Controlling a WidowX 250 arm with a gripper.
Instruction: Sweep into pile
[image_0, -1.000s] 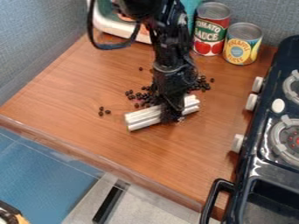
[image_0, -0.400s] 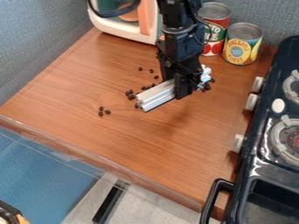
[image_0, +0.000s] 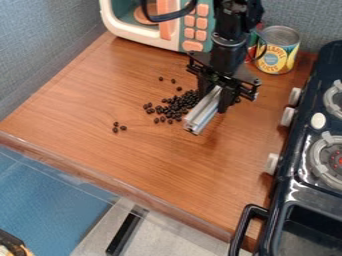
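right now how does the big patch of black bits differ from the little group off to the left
The big patch has many bits, while the little group has only a few. The big patch is crowded in its middle; the little group is a loose cluster. The big patch lies right by the pale bar in the hand, the little group well away from it. Both are small dark bits on the wooden surface.

Toy microwave (image_0: 113, 20), pineapple can (image_0: 275, 54), black stove (image_0: 294, 170).

Bar (image_0: 202, 116) in tool (image_0: 214, 101) — beans (image_0: 175, 105) beside
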